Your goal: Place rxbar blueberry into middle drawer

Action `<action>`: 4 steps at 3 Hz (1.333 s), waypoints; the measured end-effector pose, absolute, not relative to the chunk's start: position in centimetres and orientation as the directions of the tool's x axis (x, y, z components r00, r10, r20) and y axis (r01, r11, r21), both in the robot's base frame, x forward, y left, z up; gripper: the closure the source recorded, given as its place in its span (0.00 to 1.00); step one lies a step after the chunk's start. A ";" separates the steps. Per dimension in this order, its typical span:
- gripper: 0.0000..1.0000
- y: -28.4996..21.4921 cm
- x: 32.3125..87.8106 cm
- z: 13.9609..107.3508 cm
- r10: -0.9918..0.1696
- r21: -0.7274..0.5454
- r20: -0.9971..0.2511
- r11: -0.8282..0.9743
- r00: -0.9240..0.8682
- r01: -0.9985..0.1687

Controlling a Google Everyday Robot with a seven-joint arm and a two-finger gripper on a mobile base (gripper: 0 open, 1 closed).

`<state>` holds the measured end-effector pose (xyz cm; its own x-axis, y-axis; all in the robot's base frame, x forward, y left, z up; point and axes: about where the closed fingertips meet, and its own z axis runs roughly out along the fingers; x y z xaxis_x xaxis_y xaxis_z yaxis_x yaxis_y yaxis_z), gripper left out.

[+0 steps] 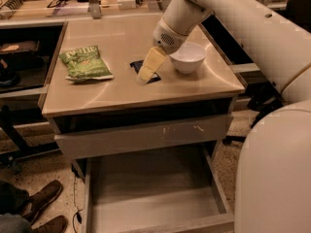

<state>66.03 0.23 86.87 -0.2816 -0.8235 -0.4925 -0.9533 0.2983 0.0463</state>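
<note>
The rxbar blueberry (136,64), a flat dark navy bar, lies on the table top between the chip bag and the bowl. My gripper (143,77) reaches down from the upper right, its tip right over the bar and covering most of it. Whether it touches the bar I cannot tell. The middle drawer (146,193) is pulled out wide below the table's front, with a plain flat bottom and nothing in it.
A green chip bag (85,62) lies left of the bar. A white bowl (187,57) stands just right of the gripper. A shut drawer front (146,136) with pale scratches sits above the open drawer. Shoes (41,203) are on the floor at lower left.
</note>
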 end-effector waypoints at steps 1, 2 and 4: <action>0.00 0.5 67.2 86.3 -0.821 0.058 -0.493 0.301 -0.289 -0.952; 0.00 0.9 68.0 86.1 -0.825 0.060 -0.483 0.303 -0.293 -0.951; 0.00 2.1 69.2 84.6 -0.840 0.087 -0.454 0.291 -0.298 -0.953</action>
